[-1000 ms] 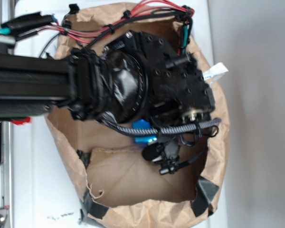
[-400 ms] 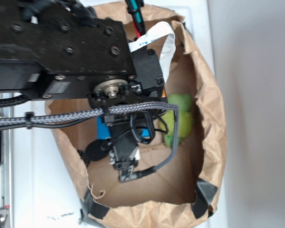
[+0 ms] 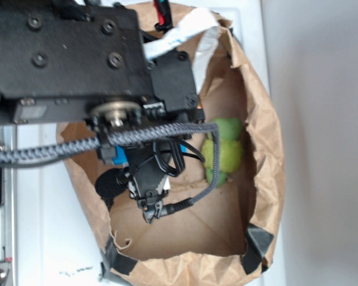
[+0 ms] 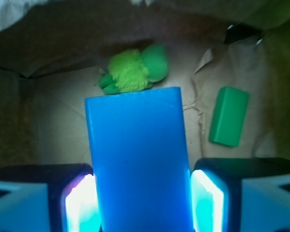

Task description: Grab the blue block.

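In the wrist view the blue block fills the space between my two fingers, both pads pressed against its long sides. My gripper is shut on it, and the block's far end sticks out over the floor of the paper bag. In the exterior view my arm hangs over the bag and hides most of the gripper. Only a sliver of the blue block shows under the wrist.
A fuzzy yellow-green plush toy lies on the bag floor beyond the block, also seen as the plush toy at the right of the bag. A green block lies flat to the right. The crumpled bag walls surround everything.
My arm has risen toward the exterior camera and shifted left, carrying the blue block with it. The plush toy, hidden earlier, is uncovered.
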You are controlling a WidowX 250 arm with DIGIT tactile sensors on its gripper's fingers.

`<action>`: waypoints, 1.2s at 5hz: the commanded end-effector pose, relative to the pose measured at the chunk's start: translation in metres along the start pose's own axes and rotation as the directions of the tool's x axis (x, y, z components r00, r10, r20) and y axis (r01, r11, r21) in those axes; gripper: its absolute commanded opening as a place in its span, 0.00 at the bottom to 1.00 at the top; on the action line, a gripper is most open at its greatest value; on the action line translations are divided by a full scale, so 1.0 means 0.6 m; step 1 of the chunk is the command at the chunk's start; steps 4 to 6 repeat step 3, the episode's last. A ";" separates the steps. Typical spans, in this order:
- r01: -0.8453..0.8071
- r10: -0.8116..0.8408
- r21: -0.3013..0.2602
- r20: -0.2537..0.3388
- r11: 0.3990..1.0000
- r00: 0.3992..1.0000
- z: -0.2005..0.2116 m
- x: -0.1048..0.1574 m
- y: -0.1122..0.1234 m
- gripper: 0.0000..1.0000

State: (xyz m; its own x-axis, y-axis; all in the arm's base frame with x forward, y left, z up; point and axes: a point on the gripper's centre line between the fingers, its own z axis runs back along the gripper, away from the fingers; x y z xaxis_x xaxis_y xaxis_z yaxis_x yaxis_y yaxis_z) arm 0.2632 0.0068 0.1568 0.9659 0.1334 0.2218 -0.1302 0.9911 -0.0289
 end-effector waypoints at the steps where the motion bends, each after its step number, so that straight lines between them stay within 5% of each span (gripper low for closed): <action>1: -0.029 0.028 0.018 0.051 0.999 0.998 0.061 0.019 0.009 0.00; 6: -0.037 0.036 0.019 0.066 0.999 0.997 0.062 0.021 0.001 0.00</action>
